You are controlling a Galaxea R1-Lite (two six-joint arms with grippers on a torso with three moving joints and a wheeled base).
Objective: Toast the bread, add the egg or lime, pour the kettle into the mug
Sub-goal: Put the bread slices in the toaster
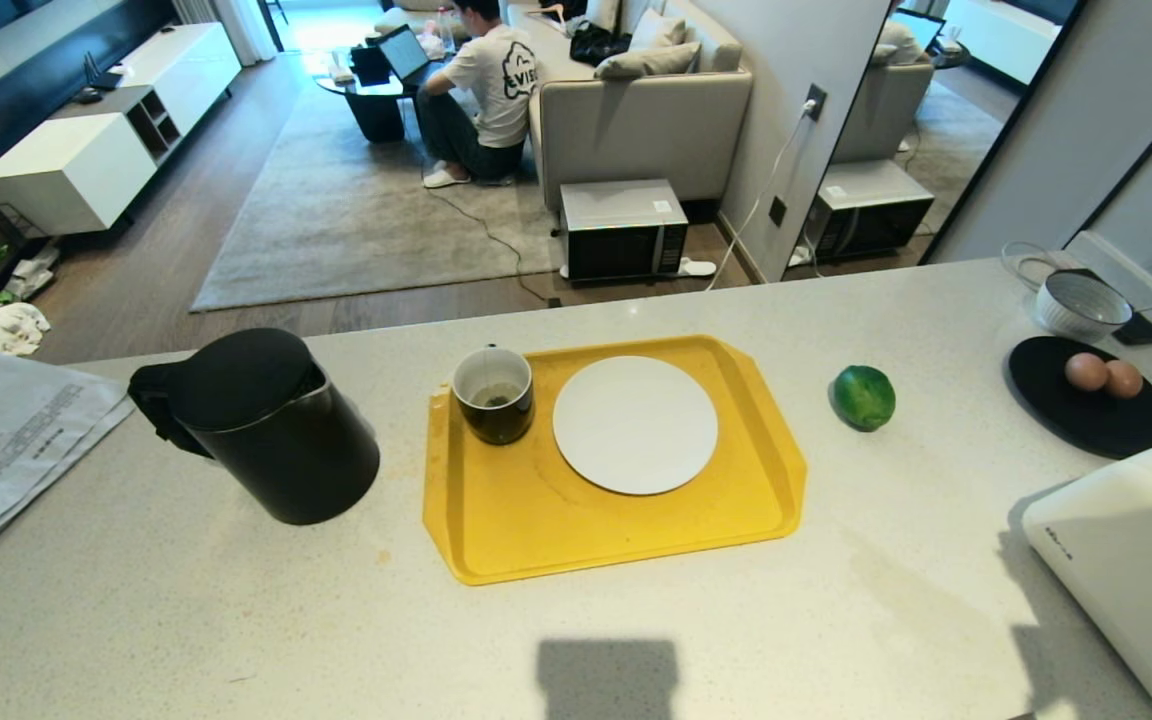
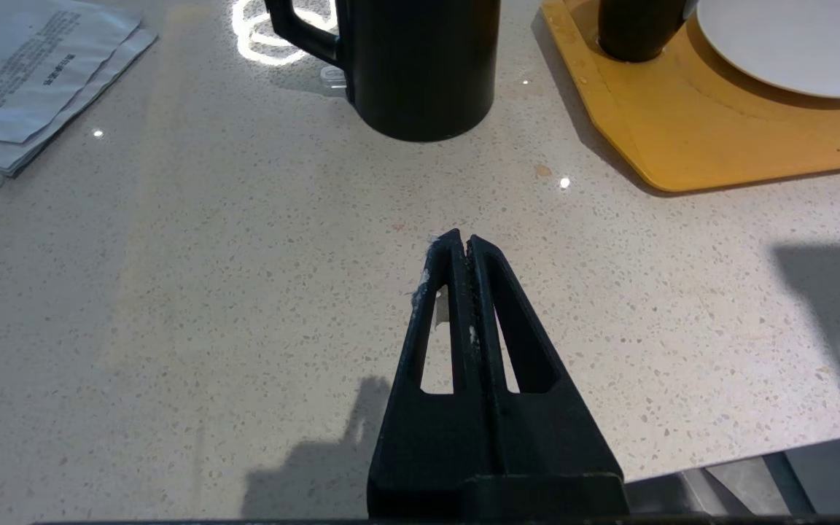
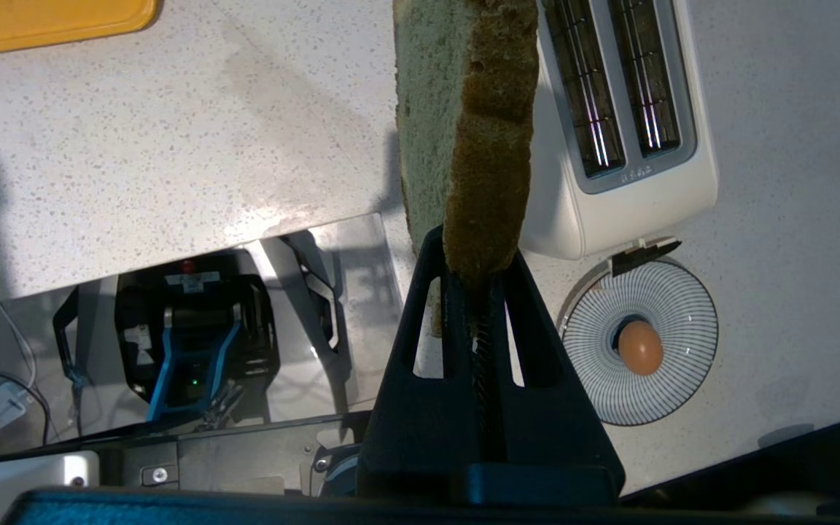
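Bread (image 3: pixel 464 131) pinched by its crust edge in right gripper (image 3: pixel 480 292), hung above counter (image 3: pixel 172 146) beside white toaster (image 3: pixel 631 146), slots bare, left gripper (image 2: pixel 461 244) closed on nothing over counter near kettle (image 2: pixel 420 65).

A: Any legible text in the head view?

B: One partial item. The person's white T-shirt (image 1: pixel 501 75), on the far side of the room, carries a dark rounded graphic on the back with letters reading roughly "VIS"; the rest is cut off by the fold.

A: The papers (image 1: pixel 11 440) at the left end of the bench (image 1: pixel 636 640)?

B: Printed lines are visible in both the head and left wrist views, but too small to read.

A: The white toaster (image 3: pixel 628 179)?

B: Small marks sit on its top below the slots, and a faint mark on its side; neither is legible.
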